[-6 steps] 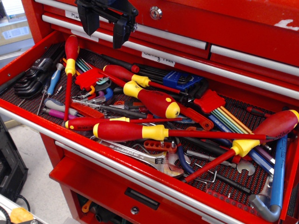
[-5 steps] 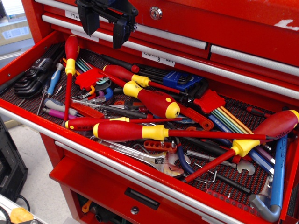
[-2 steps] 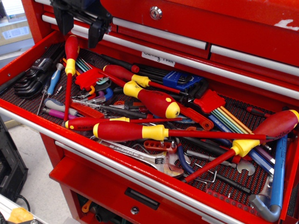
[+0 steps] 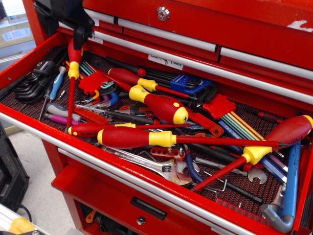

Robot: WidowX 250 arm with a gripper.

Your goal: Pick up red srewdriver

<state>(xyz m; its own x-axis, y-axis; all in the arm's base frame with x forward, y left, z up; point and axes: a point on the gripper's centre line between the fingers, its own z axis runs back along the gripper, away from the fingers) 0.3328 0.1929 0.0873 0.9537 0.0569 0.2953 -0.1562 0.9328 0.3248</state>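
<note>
I could read only one label (image 4: 166, 62), a white strip on the rail above the open drawer (image 4: 29, 58), handwritten and seeming to say "Cutting Tools", though the first word was unclear. A second white label (image 4: 96, 22) further left was too hidden to read.

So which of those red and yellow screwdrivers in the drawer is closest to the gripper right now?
The slim red screwdriver at the drawer's far left, lying nearly lengthwise front to back. Its small handle sits right under the gripper; the thicker-handled ones lie further right.
</note>
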